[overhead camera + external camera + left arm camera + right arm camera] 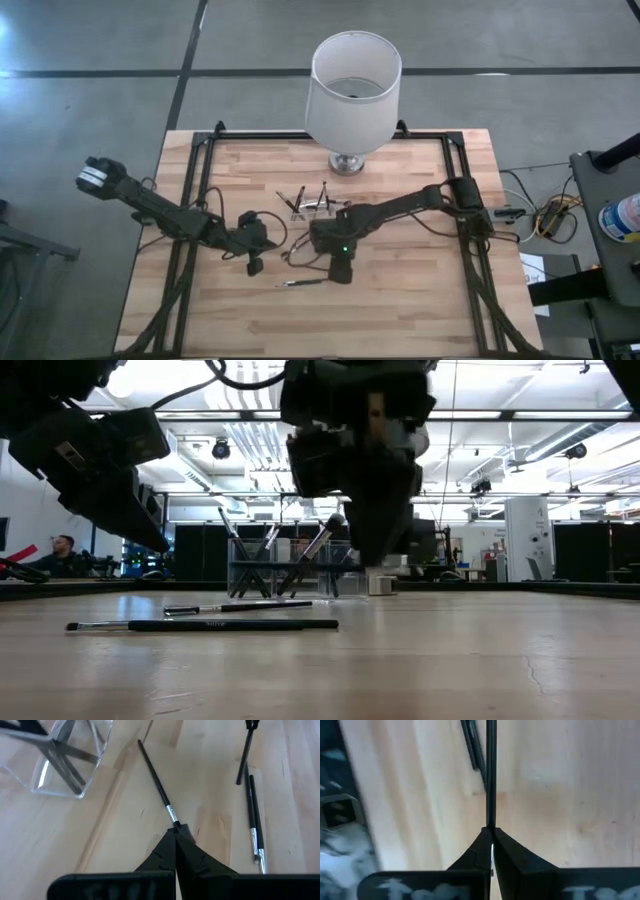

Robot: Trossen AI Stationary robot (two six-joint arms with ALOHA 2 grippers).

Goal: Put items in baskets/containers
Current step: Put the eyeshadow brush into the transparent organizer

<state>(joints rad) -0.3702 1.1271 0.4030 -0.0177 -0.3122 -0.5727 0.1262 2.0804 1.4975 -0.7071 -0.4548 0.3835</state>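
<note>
Several brushes already stand in the clear holder (308,203) seen from above, three brushes (300,283) lying loose on the bench (420,290). Level view: brushes (205,625) left lying. Left wrist: left pincer (176,836) closed, empty. Right wrist: right pincer (490,836) gripping a dark stick (491,770).

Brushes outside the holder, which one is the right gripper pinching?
The brush running straight out from the shut right gripper; its neighbours lie free beside it.
</note>
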